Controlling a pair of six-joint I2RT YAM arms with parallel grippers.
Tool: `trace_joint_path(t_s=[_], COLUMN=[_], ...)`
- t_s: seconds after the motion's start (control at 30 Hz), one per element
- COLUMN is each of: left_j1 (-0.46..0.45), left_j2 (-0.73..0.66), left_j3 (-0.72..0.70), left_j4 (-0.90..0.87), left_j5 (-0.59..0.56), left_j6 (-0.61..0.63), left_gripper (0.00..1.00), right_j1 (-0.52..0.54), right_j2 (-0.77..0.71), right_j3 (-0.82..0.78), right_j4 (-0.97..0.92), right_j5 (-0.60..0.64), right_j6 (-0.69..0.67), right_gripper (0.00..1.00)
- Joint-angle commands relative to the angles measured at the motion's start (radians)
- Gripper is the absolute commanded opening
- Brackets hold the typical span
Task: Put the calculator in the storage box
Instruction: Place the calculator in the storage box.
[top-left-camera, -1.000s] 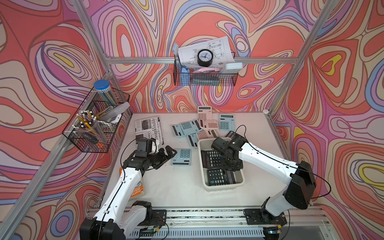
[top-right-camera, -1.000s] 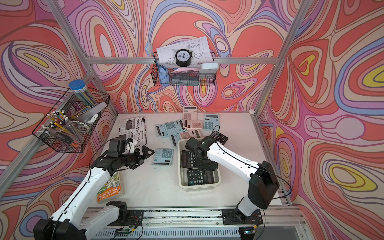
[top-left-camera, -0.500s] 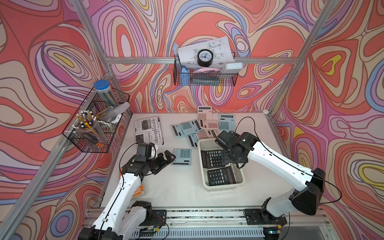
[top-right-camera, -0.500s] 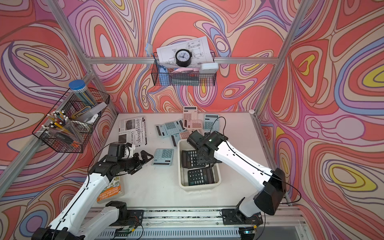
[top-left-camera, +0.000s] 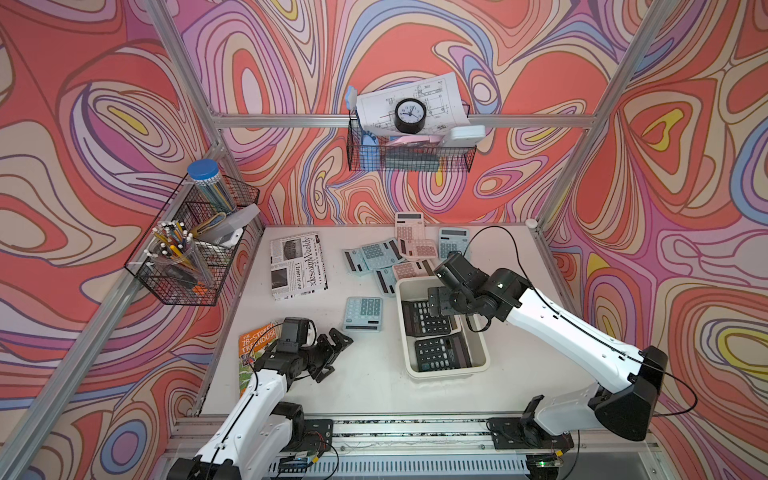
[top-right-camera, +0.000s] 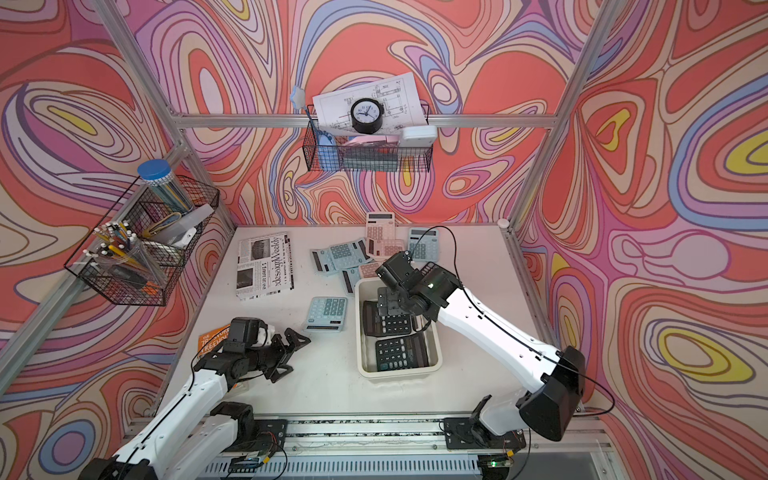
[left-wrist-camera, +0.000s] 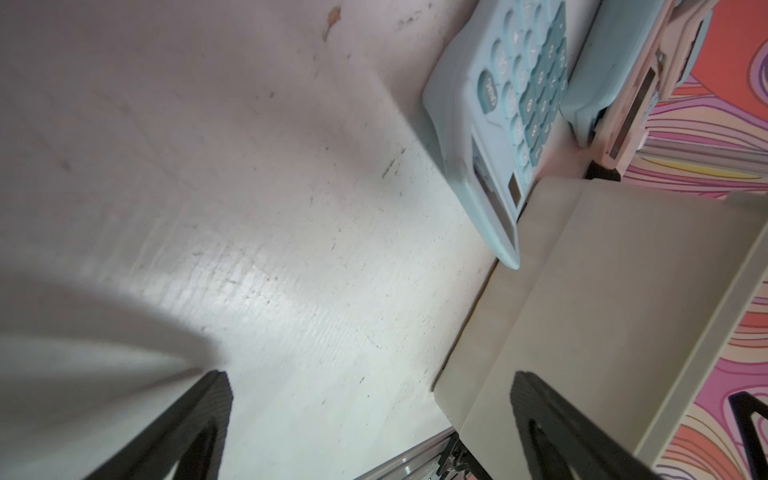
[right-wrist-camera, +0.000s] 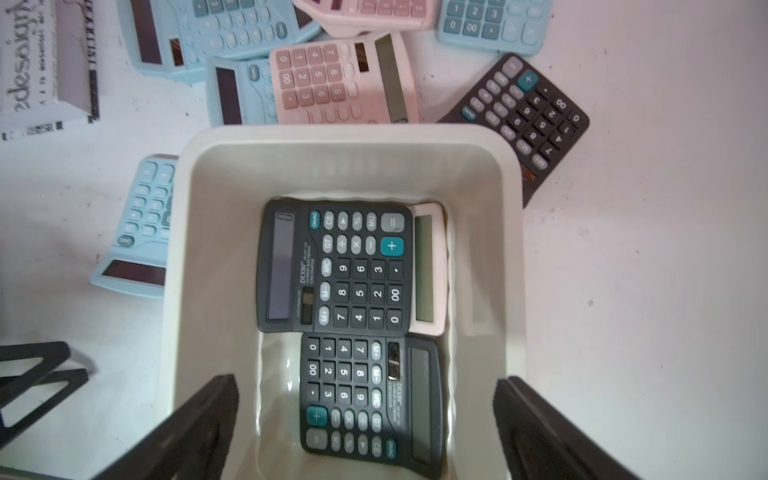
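- Since the earlier frames, the right gripper (top-left-camera: 435, 302) has risen out of the storage box (top-left-camera: 441, 372) and spread its jaws. The left gripper (top-left-camera: 332, 354) has drawn back toward its own base, away from the loose blue calculator (top-left-camera: 363, 312).
- Right gripper (right-wrist-camera: 365, 381): the jaws stand wide apart and hold nothing. It hangs above the storage box (right-wrist-camera: 345, 137), and both fingers (right-wrist-camera: 199, 424) are clear of the contents.
- Black calculator (right-wrist-camera: 345, 270): it lies flat and keys up inside the storage box, just ahead of the right gripper's fingertips and free of the jaws. It rests on a pale pink calculator (right-wrist-camera: 428, 270), of which only the display edge shows.
- Second black calculator (right-wrist-camera: 365, 399): it is in the same box, directly beneath the right gripper between its fingers, edge to edge with the first.
- Left gripper (left-wrist-camera: 370, 378): the jaws are wide apart and empty, low over the bare table (left-wrist-camera: 208, 166). The loose blue calculator (left-wrist-camera: 511, 104) lies ahead of the fingertips and apart from them. The storage box wall (left-wrist-camera: 582, 291) stands ahead of one finger.
- Third black calculator (right-wrist-camera: 523, 120): it lies on the table ahead of the right gripper, just beside the box's rim.
- Heap of blue and pink calculators (top-left-camera: 399, 253): it lies on the table farther ahead of the right gripper, past the box.
- Treehouse book (top-left-camera: 255, 340): it lies beneath the left arm, behind its gripper.
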Motion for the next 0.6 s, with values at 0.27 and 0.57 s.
trace_joint_path(t_s=[0.27,0.57], left_j1=[-0.096,-0.164], left_j2=[0.210,0.476], left_j3=[-0.026,0.028], left_j4=[0.415,0.644], left_j5=[-0.034,-0.051], left_j6=[-0.263,-0.377], left_gripper=[0.82,0.59], right_j1=[-0.039,-0.113], right_j2=[-0.157,-0.274], right_j3=[-0.130,-0.230], right_j4=[0.148,0.209], right_j5=[-0.034,-0.111], right_j6=[0.009,0.012], right_gripper=[0.98,0.98])
